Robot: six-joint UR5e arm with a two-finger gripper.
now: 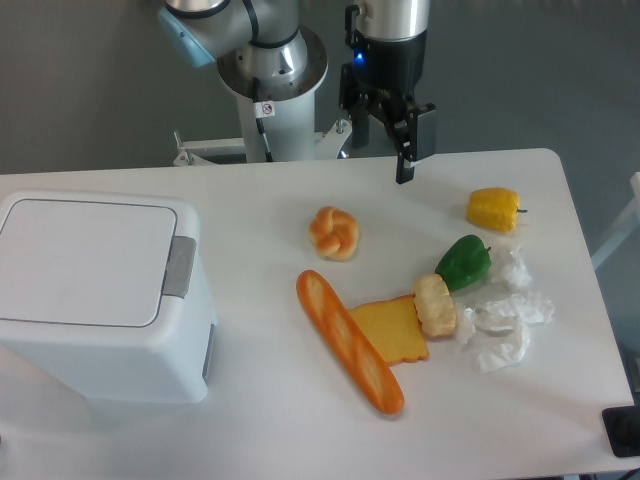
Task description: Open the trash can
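The trash can (100, 340) is a large white box at the table's left side. Its flat lid (85, 262) lies down shut, and the grey push latch (180, 267) is on its right edge. My gripper (398, 150) hangs above the table's far edge, right of centre and well away from the trash can. Its dark fingers (404, 160) point down, open, with nothing between them.
Food items lie right of the bin: a knotted bun (334, 233), a long baguette (350, 342), a toast slice (392, 330), a green pepper (463, 262), a yellow pepper (494, 209) and crumpled white paper (505, 320). The robot base (270, 90) stands behind the table.
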